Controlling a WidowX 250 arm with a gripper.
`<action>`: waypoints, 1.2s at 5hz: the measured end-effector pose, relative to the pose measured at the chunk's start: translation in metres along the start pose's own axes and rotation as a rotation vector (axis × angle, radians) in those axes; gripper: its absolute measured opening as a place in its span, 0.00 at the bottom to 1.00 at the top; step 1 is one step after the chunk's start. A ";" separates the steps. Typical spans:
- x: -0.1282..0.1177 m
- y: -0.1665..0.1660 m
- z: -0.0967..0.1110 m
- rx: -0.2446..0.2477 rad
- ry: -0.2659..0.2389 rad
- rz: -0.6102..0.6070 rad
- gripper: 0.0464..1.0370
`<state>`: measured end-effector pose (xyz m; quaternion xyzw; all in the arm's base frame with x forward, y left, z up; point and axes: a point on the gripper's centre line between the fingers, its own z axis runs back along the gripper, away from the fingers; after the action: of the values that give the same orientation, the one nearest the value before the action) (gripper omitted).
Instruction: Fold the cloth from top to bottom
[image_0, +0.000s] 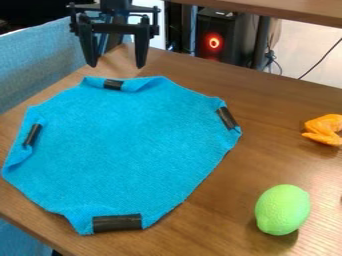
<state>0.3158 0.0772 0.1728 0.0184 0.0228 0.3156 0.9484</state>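
Clearly, the whole fold remained to be done: the cloth (127, 145) lay spread across the left of the table (230, 200). The hand (116, 65) hung near its far edge, fingers apart, holding nothing.

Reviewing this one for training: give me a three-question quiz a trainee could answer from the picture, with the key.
1. Count: how many black strips sit along the edges of the blue cloth?

2. True or false: the jaws of the gripper stand apart, with no cloth between them.

3. Multiple choice: which thing lies on the table at the right edge of the view, farther back than the green fruit?
A) a red cup
B) an orange object
C) a white spoon

Key: 1. Four; 2. True; 3. B
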 end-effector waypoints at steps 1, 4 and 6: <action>0.001 0.000 -0.012 0.018 0.036 -0.007 0.96; 0.032 0.014 -0.027 0.225 -0.049 -0.458 0.96; 0.045 -0.007 -0.026 0.280 -0.471 -0.894 0.96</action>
<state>0.3547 0.0995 0.1450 0.2039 -0.1435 -0.1386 0.9584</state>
